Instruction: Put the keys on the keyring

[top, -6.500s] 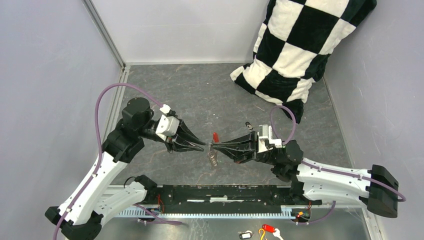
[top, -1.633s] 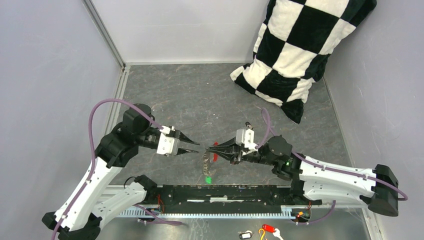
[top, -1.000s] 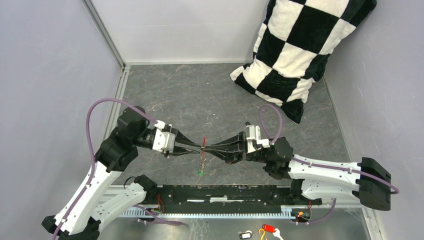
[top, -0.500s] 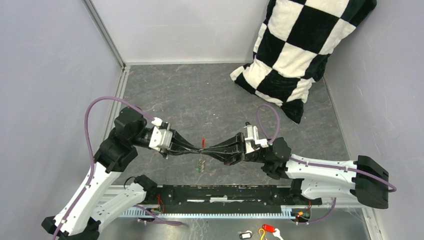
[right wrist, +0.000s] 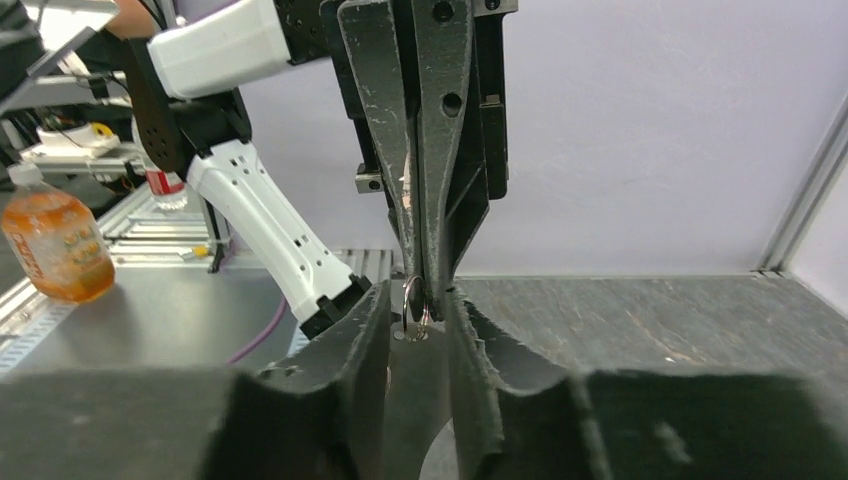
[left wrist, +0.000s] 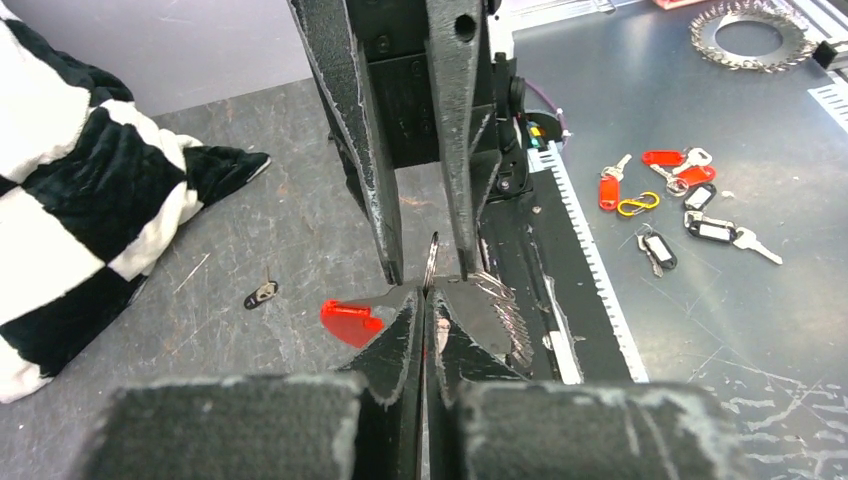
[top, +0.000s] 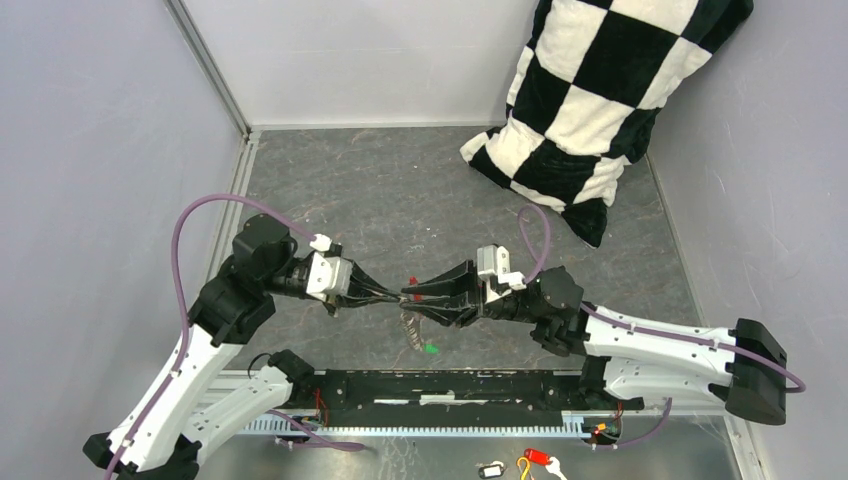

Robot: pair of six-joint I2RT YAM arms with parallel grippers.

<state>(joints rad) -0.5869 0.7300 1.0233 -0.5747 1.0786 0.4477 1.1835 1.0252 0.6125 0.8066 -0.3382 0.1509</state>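
Legible text: none. Bottle (right wrist: 55,250) at 9 o'clock, right wrist view: red label, print too blurred.

The keyring (top: 409,325) is a thin silvery chain of small wire loops; its top loop stands edge-on, pinched in the closed tips of the left gripper (left wrist: 425,292), within the gap of the parted right gripper (right wrist: 418,292); the rest dangles above the surface (left wrist: 300,220); the short green key (top: 431,348) hangs at its low end; the long red key (left wrist: 350,321) juts out beside the tips; the small dark metal key (left wrist: 261,294) lies flat on the surface, apart.
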